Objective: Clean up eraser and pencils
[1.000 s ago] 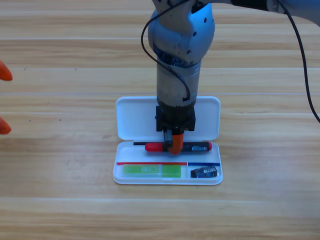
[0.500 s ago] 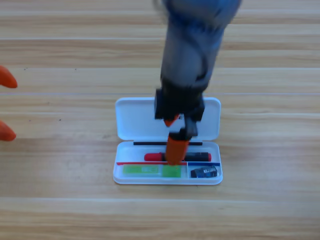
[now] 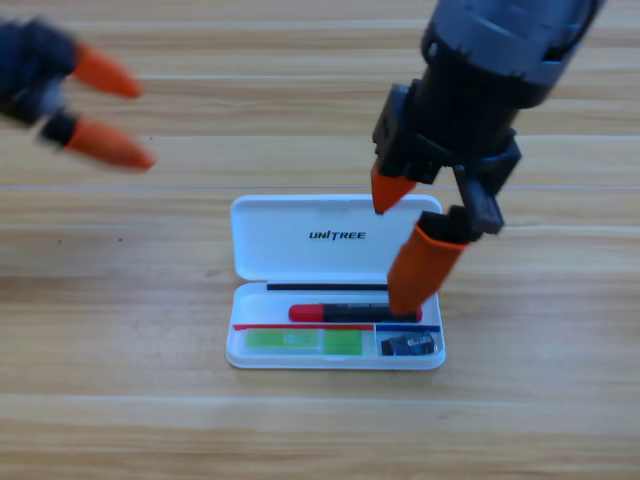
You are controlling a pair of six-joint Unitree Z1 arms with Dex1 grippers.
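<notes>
High view, the only one: the white plastic hinged case [image 3: 262,243] lies open in the middle of the wooden plank table [image 3: 120,330], lid flat toward the top edge, tray toward the bottom. In the tray's upper channel lies the longer black-barrelled pencil with a red cap [image 3: 345,313], flat and crosswise. Below it, the left compartment holds the stubby light green pencil with a pale middle [image 3: 303,342], also lying crosswise. The small right compartment holds the small dark navy rectangular eraser with a pale label [image 3: 410,345].

Up above the case's right side hangs the right gripper [image 3: 398,242], black body, orange jaws spread apart and holding nothing; the lower jaw's tip covers the right end of the black-barrelled pencil, but hangs well above it.

Over in the upper left corner, the left gripper [image 3: 128,122] hovers above bare table, well apart from the case, its two orange jaws parted and empty.
</notes>
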